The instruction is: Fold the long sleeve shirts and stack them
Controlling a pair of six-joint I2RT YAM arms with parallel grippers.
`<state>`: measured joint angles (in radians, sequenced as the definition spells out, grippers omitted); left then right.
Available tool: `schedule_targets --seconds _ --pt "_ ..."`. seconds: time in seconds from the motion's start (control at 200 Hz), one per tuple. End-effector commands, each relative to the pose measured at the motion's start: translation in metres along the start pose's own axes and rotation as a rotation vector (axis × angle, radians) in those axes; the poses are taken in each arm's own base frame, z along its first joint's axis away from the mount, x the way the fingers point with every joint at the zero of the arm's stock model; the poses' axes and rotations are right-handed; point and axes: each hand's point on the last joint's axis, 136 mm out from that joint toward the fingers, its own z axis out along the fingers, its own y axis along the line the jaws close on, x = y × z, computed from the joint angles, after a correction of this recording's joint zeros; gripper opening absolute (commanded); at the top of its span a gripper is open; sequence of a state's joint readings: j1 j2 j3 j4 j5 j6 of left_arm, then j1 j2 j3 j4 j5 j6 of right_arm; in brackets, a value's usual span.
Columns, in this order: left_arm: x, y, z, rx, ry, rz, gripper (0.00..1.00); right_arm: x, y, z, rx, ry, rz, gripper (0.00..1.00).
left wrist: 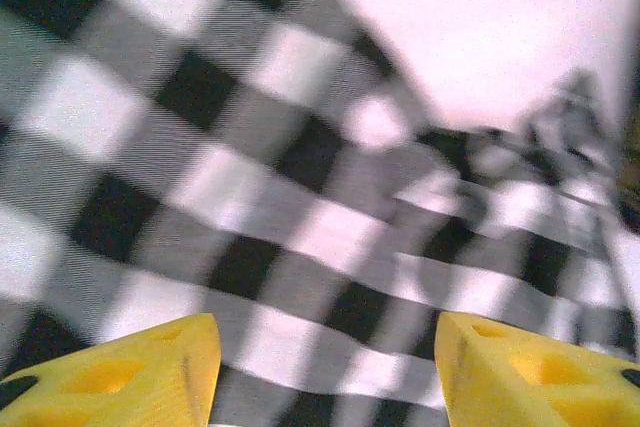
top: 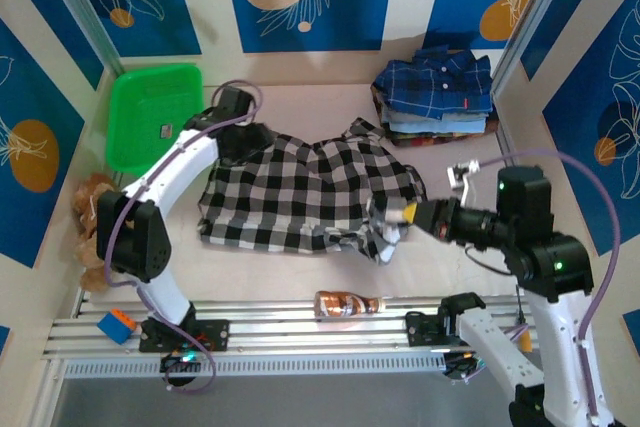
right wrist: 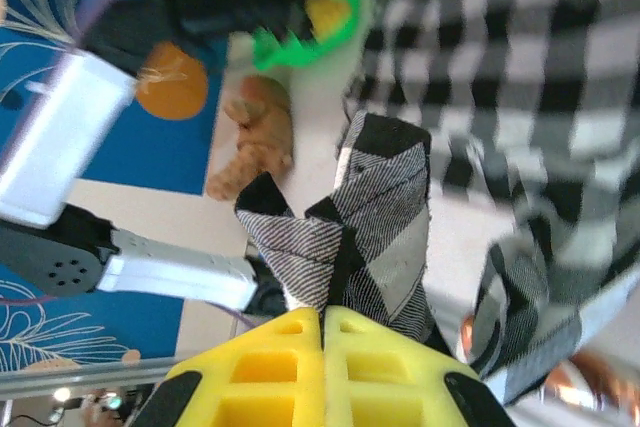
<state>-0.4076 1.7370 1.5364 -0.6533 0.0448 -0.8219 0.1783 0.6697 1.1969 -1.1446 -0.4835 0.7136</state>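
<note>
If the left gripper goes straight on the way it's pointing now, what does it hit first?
The checked shirt. The left gripper points straight at its fabric, fingers apart, with nothing in between. How close it already is I can't judge.

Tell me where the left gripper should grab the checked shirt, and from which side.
Take the checked shirt at its far-left edge, from above, probably. It lies flat on the table, so only an edge offers a pinch. The left gripper hangs open over that corner; the right gripper is shut on a bunched piece at the right.
</note>
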Motion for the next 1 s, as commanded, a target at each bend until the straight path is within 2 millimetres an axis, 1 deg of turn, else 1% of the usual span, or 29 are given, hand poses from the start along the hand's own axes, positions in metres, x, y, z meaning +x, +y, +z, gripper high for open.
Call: schedule_targets --seconds 0.0,0.03,0.095,0.155,0.205,0.265,0.335,0.415,0.475,0.515,0.56,0.625,0.69,0.75,0.805,0.895,0.995 --pt "0.057 -0.064 0.038 0.128 0.177 0.165 0.57 0.033 -0.031 0.004 0.083 0.093 0.193 0.00" --pt "0.070 -0.080 0.049 0.162 0.224 0.192 0.54 0.034 -0.035 0.005 0.095 0.095 0.196 0.00" --pt "0.099 -0.106 0.070 0.219 0.319 0.236 0.49 0.032 -0.041 0.004 0.140 0.087 0.190 0.00" --pt "0.125 -0.121 0.086 0.228 0.371 0.301 0.46 0.027 -0.042 0.003 0.170 0.083 0.175 0.00" --pt "0.145 -0.129 0.096 0.232 0.419 0.349 0.44 0.024 -0.042 0.002 0.189 0.083 0.168 0.00" --pt "0.169 -0.130 0.111 0.215 0.487 0.374 0.40 0.021 -0.043 0.003 0.202 0.089 0.167 0.00" --pt "0.184 -0.128 0.125 0.197 0.515 0.382 0.40 0.018 -0.040 0.005 0.191 0.098 0.166 0.00" --pt "0.192 -0.121 0.142 0.171 0.522 0.373 0.39 0.015 -0.039 0.009 0.179 0.100 0.173 0.00" --pt "0.193 -0.113 0.155 0.141 0.520 0.363 0.39 0.015 -0.041 0.011 0.179 0.105 0.184 0.00" --pt "0.189 -0.104 0.162 0.106 0.506 0.359 0.38 0.016 -0.043 0.013 0.182 0.109 0.189 0.00" --pt "0.179 -0.094 0.171 0.073 0.484 0.344 0.38 0.015 -0.044 0.014 0.184 0.110 0.195 0.00" --pt "0.156 -0.079 0.182 0.027 0.432 0.318 0.38 0.013 -0.046 0.017 0.183 0.109 0.204 0.00" --pt "0.130 -0.068 0.191 0.001 0.385 0.299 0.38 0.010 -0.046 0.022 0.177 0.108 0.208 0.00" --pt "0.104 -0.066 0.196 -0.002 0.341 0.301 0.38 0.006 -0.046 0.026 0.173 0.109 0.207 0.00" --pt "0.084 -0.065 0.203 0.003 0.314 0.308 0.39 0.000 -0.049 0.030 0.181 0.106 0.205 0.00" --pt "0.053 -0.061 0.211 0.002 0.264 0.300 0.39 -0.012 -0.057 0.038 0.216 0.091 0.201 0.00" --pt "0.018 -0.053 0.218 0.008 0.205 0.258 0.39 -0.030 -0.057 0.046 0.234 0.085 0.188 0.00"
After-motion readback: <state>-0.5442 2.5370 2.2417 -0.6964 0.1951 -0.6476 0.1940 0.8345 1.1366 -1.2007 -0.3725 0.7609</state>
